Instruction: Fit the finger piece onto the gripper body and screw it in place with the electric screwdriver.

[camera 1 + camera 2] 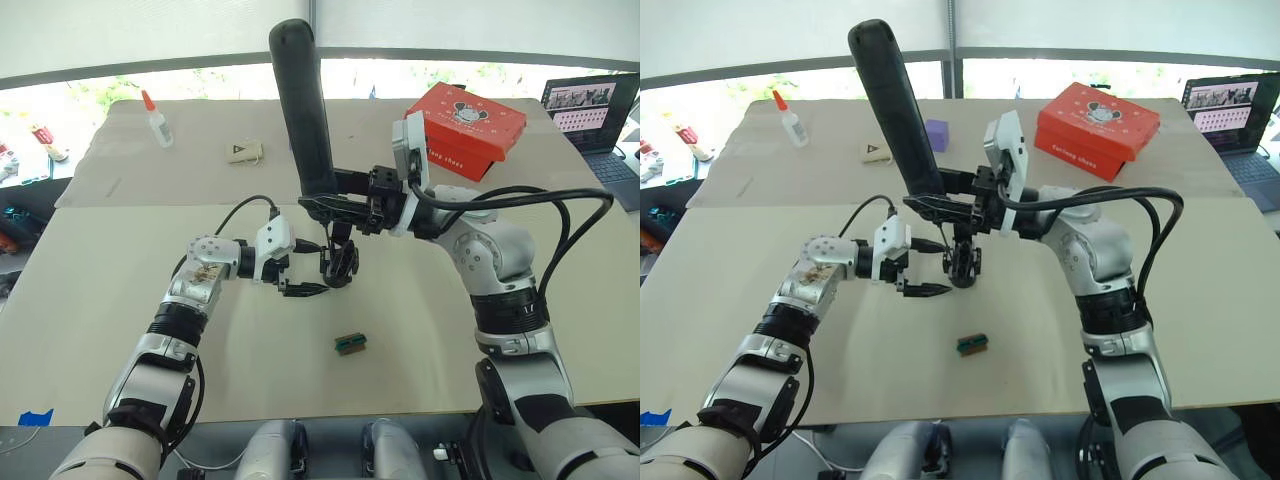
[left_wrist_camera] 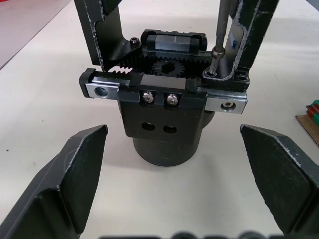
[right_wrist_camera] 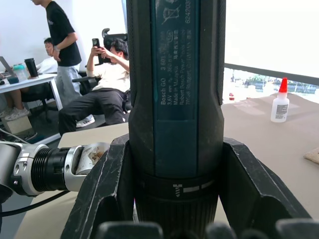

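Left gripper sits low on the worktop just beside the gripper body, fingers spread wide either side of its round base, not touching it. Gripper body stands upright mid-worktop; rigid plastic and metal, light and top-heavy, so I'd expect it to tip or spin under driver torque. Best hold looks like the cylindrical base, clear of the gear rack and screws. Finger piece seems already seated on the carriage, with the thin bit down on its screw. Right gripper clamps the electric screwdriver low on its barrel, body towering above: stiff, fairly heavy, smooth casing, so a long lever that could slip or lean. Small green-and-black block lies apart, nearer the robot.
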